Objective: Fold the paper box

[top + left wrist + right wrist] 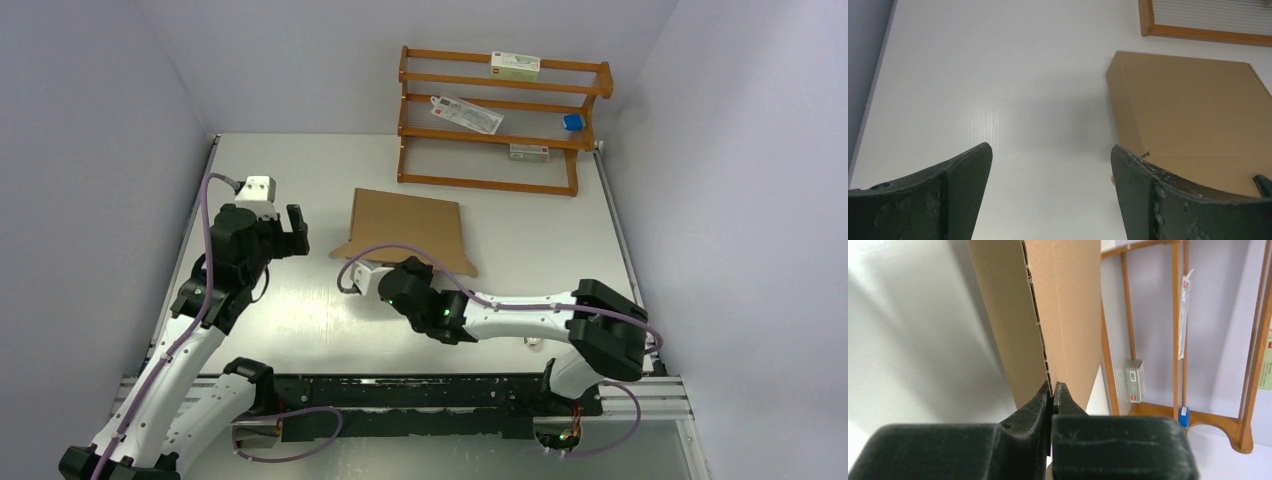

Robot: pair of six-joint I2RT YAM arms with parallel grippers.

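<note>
My right pincer [1053, 396] is clamped tight on the near edge of the paper box [1068, 315]. The cardboard's raw, corrugated rim comes out from between the two fingertips and runs straight ahead. The brown sheet spreads away from the grip across the white table [300, 310]. The gripped edge is up off the surface. Past the far side of the box, ahead of this pincer and a little to its right, a wooden rack [500, 120] stands against the back wall. It holds a white-green carton [514, 66] on its top rail, a flat packet [466, 113] below that, and a small blue item [572, 122]. Over to the left of my right pincer, the left pincer [1050, 150] hangs above bare table with its jaws spread wide and nothing between them. The box lies near its right finger, apart from it.
</note>
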